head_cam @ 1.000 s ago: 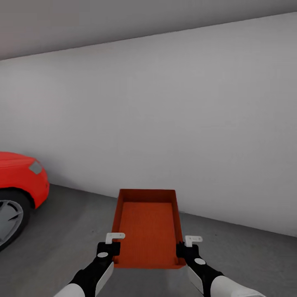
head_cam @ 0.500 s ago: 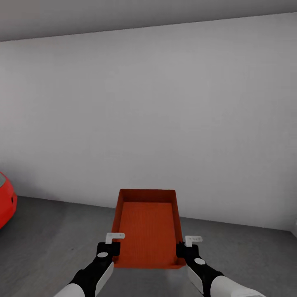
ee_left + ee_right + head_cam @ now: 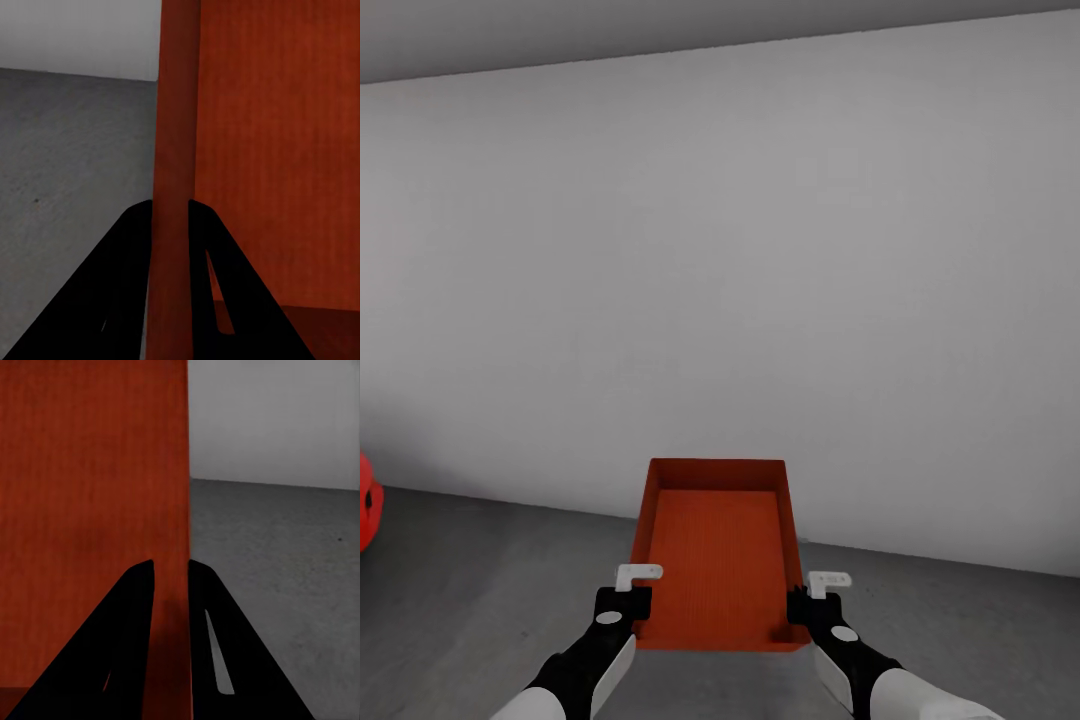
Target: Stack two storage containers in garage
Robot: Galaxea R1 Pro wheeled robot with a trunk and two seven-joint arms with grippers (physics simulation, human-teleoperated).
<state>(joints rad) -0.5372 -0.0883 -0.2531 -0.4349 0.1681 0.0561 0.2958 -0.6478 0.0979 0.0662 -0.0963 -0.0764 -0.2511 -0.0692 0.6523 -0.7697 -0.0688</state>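
1 storage container (image 3: 718, 555) carried level above the floor (image 3: 480, 580), at 6 o'clock in the head view.
Left gripper (image 3: 171, 214) clamps its 9 o'clock wall, right gripper (image 3: 171, 574) its 3 o'clock wall; red car (image 3: 366, 515) at 9 o'clock.

The storage container (image 3: 718, 560) is rendered as matt red-orange plastic; a fine ribbed texture is seen on its base, while its thin walls are smooth. The floor (image 3: 480, 590) is shown as rough, mottled dark grey concrete without gloss. The wall (image 3: 760, 280) is finished in plain, smooth, matt white-grey. The fingers (image 3: 127, 300) of the left gripper (image 3: 171, 217) and of the right gripper (image 3: 171, 577) are presented as matt black. A glossy red surface is visible on the car (image 3: 366, 512).
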